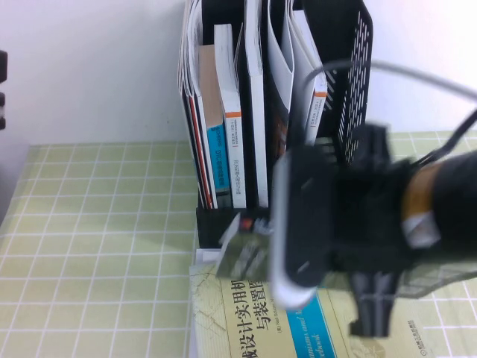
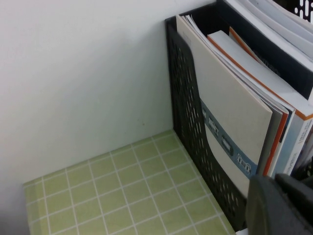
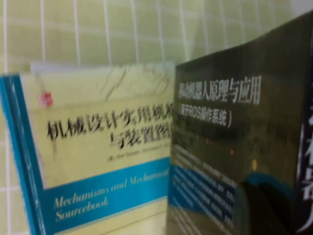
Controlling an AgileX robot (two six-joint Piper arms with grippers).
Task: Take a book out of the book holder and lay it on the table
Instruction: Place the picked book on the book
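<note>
The black book holder (image 1: 350, 67) stands at the back of the table (image 1: 97, 246), with several upright books in its compartments. My right gripper (image 1: 257, 235) reaches in from the right and is shut on the book (image 1: 242, 257), held tilted just in front of the holder's low lip. In the right wrist view the book (image 3: 234, 127) fills the near side: a black cover with white Chinese characters, with a dark finger (image 3: 239, 210) across it. My left gripper (image 2: 281, 205) is held high beside the holder's perforated outer wall (image 2: 188, 117).
A pale yellow-green book with a blue band (image 1: 253, 317) lies flat on the checked cloth under the held book, also in the right wrist view (image 3: 98, 147). A white wall rises behind the holder. Open cloth (image 2: 122, 196) stretches left of the holder.
</note>
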